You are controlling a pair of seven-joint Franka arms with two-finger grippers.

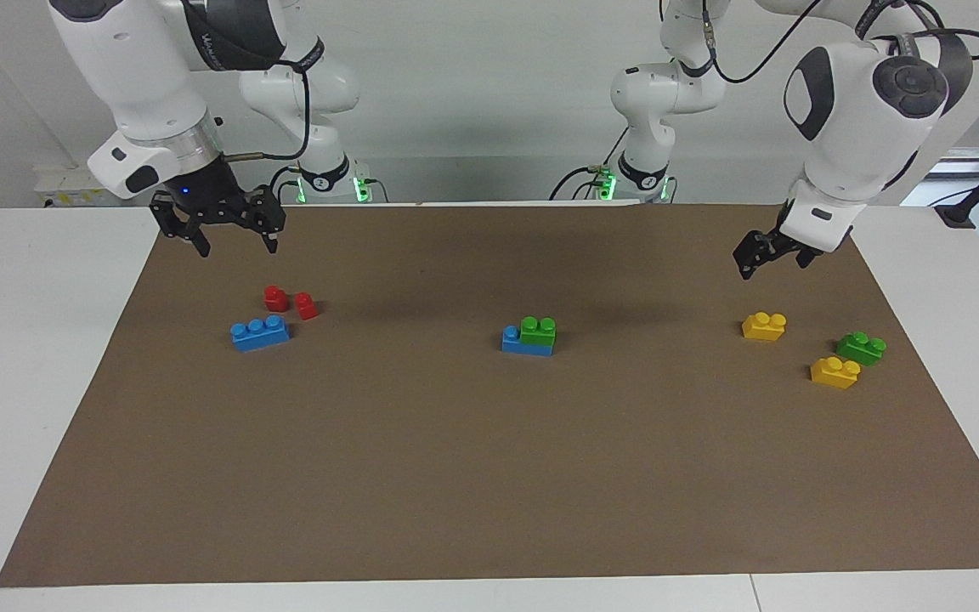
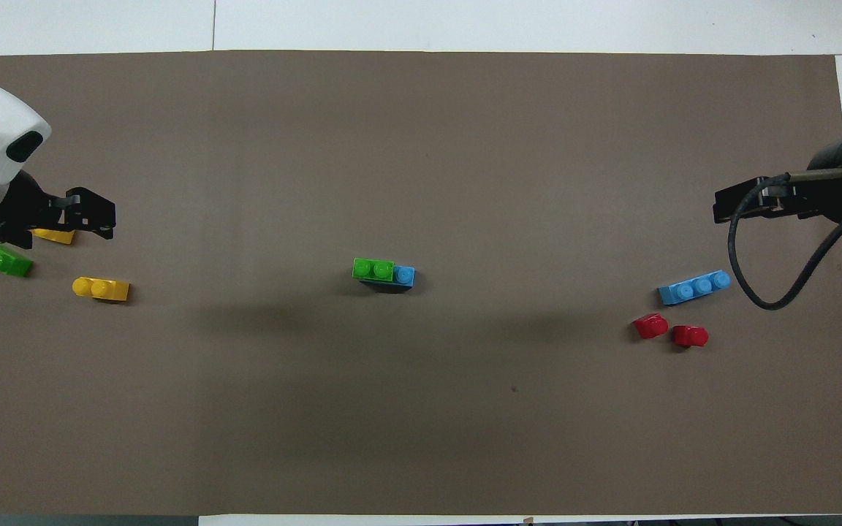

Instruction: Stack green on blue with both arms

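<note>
A green brick [image 1: 538,330] sits on top of a blue brick [image 1: 513,342] at the middle of the mat; one blue stud stays uncovered. The stack also shows in the overhead view, with green [image 2: 373,269] on blue [image 2: 405,275]. A second blue brick [image 1: 260,332] [image 2: 695,286] lies alone toward the right arm's end. A second green brick [image 1: 861,348] [image 2: 1,259] lies toward the left arm's end. My right gripper [image 1: 236,246] [image 2: 728,204] is open and empty, raised over the mat by the loose blue brick. My left gripper [image 1: 757,259] [image 2: 88,215] hangs over a yellow brick and holds nothing I can see.
Two red one-stud bricks [image 1: 275,297] [image 1: 307,306] lie just nearer to the robots than the loose blue brick. Two yellow bricks [image 1: 764,325] [image 1: 834,372] lie beside the loose green one. The brown mat [image 1: 489,476] covers the white table.
</note>
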